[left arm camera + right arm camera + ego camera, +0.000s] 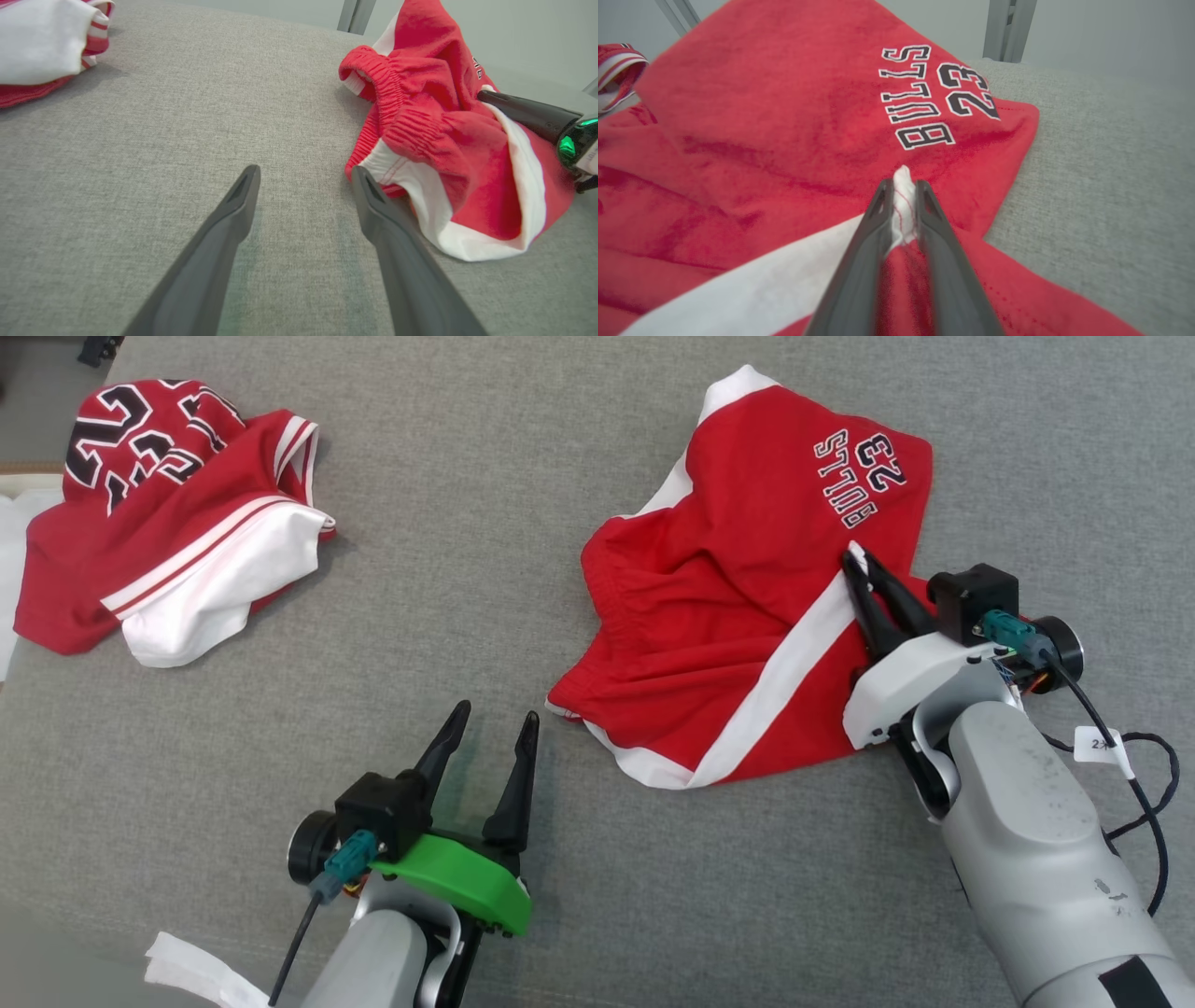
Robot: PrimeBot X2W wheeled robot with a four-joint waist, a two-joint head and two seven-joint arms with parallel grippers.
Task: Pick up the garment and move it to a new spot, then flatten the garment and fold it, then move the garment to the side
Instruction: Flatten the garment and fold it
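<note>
Closest in, the left claw (497, 711) stood with its two fingers spread wide and held nothing. It was over the bare grey surface (523, 476), just beside the shorts (728, 597). Across from it, the right claw (903, 184) was pinched narrow on a fold of the shorts' white stripe. The single pair of shorts lay rumpled on the right of the surface: red, with white side bands, a gathered waistband and black "BULLS 23" lettering. One red jersey (159, 523) with white trim lay crumpled at far left, well apart. Two claws, two garments.
</note>
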